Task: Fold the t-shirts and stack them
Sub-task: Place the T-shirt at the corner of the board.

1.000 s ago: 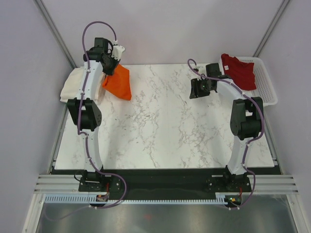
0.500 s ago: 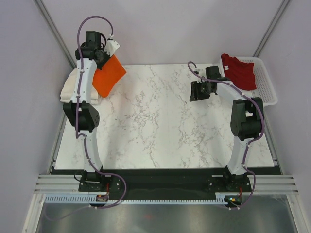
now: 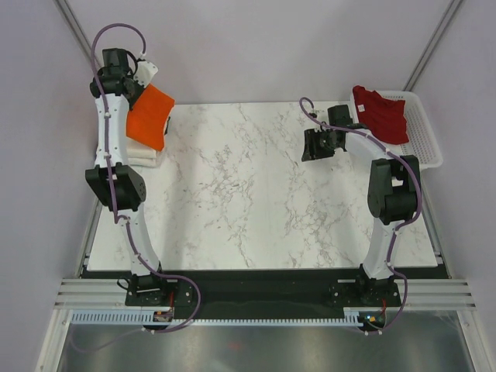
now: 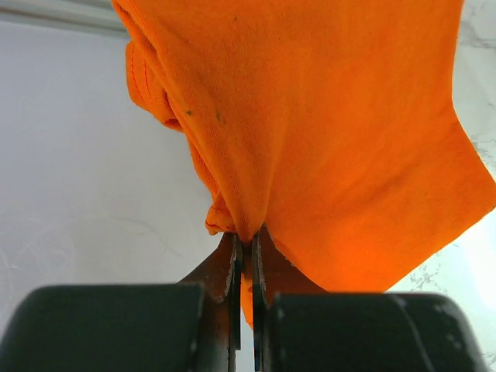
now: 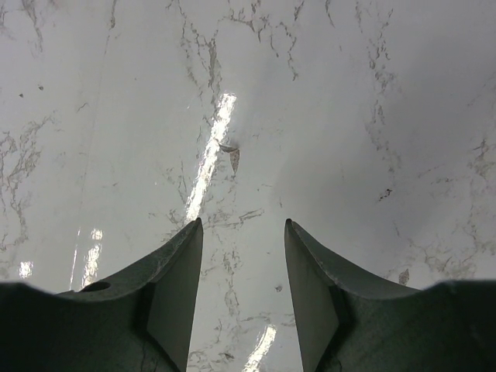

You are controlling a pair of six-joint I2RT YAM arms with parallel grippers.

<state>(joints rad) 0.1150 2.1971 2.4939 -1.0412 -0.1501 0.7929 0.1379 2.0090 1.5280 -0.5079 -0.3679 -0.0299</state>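
- left gripper [image 4: 244, 248], clamped on the bunched edge of the bright orange cloth t-shirt [image 3: 149, 118], dangles it over the folded cream-white t-shirt [image 3: 144, 158] at the far-left corner of the white marble tabletop [image 3: 248, 209].
- right gripper [image 5: 242, 232], jaws spread and empty, hovers mid-table; the crumpled dark red t-shirt [image 3: 381, 112] sits to its right in the white plastic mesh basket [image 3: 426, 139].
- pale walls [image 3: 256, 46] all round.

Orange t-shirt [image 3: 147, 118] hangs over the cream t-shirt [image 3: 140, 158]; dark red t-shirt [image 3: 381, 112] lies crumpled.

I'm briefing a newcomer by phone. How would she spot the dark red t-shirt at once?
Start at the marble table, then go to its far right corner, where a white mesh basket sits. The dark red t-shirt lies crumpled in it, the only cloth on that side.
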